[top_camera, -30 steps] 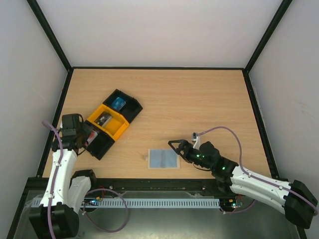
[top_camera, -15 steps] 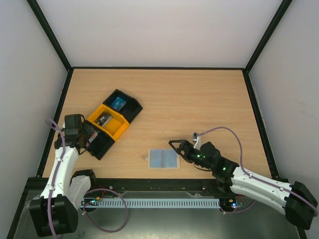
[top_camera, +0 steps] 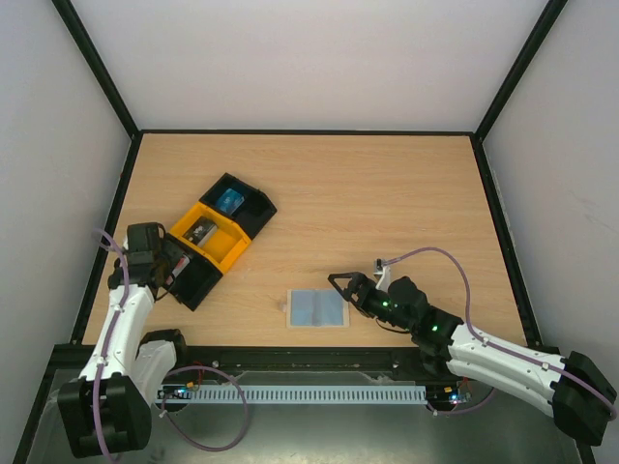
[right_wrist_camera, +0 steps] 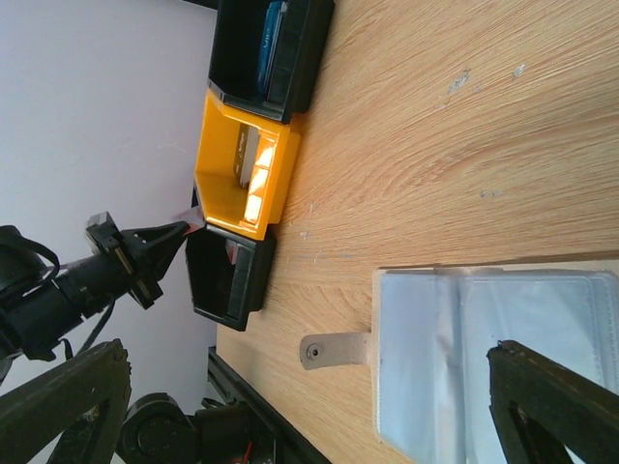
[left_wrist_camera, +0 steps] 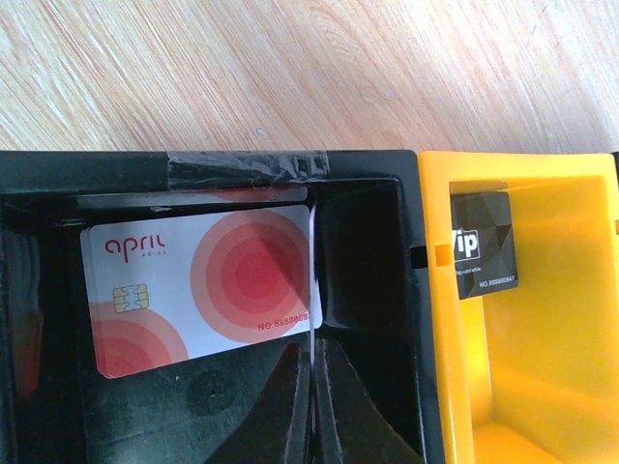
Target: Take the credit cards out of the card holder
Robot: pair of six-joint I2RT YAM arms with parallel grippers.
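The card holder (top_camera: 317, 308) lies open and flat on the table near the front, a pale blue-grey wallet (right_wrist_camera: 503, 358) with a beige tab (right_wrist_camera: 334, 350) at its left end. My right gripper (top_camera: 339, 292) stands open at its right edge, one finger (right_wrist_camera: 551, 401) over the wallet. My left gripper (top_camera: 177, 272) is over the near black tray compartment (left_wrist_camera: 368, 251), shut on a thin credit card held edge-on (left_wrist_camera: 312, 290). A white credit card with red circles (left_wrist_camera: 203, 285) lies flat in that compartment.
A row of black, yellow and black trays (top_camera: 253, 224) sits at the left of the table. The yellow compartment (left_wrist_camera: 571, 319) holds a black VIP card (left_wrist_camera: 481, 242). The far black one holds a blue item (top_camera: 229, 201). Black frame rails run along the table edges.
The left wrist has shifted slightly toward the tray's near compartment, still shut on its card. The right arm and the wallet have stayed put.
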